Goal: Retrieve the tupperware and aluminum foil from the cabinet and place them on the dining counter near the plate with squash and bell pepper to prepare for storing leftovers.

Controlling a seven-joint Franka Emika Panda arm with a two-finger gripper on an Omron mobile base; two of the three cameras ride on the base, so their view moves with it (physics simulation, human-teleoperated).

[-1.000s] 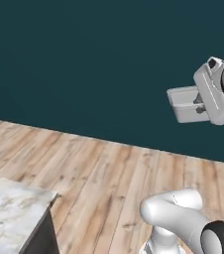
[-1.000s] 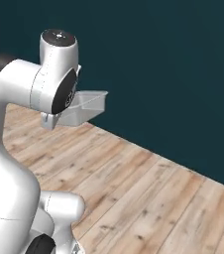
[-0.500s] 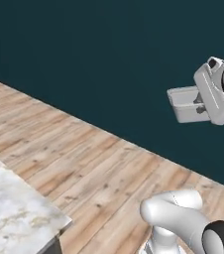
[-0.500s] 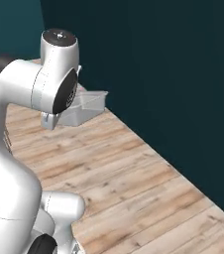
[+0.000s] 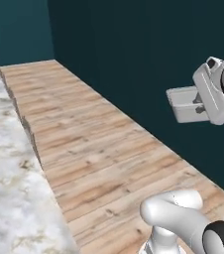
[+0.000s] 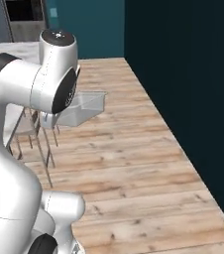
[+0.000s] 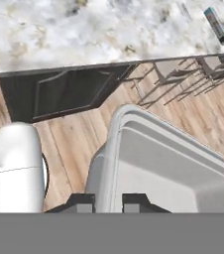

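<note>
We have the tupperware [image 7: 168,168] up off every surface, at the right edge of the left base view and mid-left of the right base view, carried in the air beside the arm. Our gripper [image 7: 109,202] is pinched tight on one thin wall of it, one fingertip [image 7: 79,203] outside and the other inside, at the bottom of the hand view.

Our worry is that grip: it takes a single rim of a light, slick container, so a sharp turn of the base or a swing of the arm could, we judge, tip it or let it slide free before we reach the dining counter [image 5: 10,163]. Setting it down too near the counter edge could also drop it.

The marble top runs down the left of the left base view and across the top of the hand view, with its dark base below. Wood plank floor [image 5: 109,154] lies between it and the dark teal wall [image 5: 148,59]. Stools [image 6: 32,134] stand by the counter.
</note>
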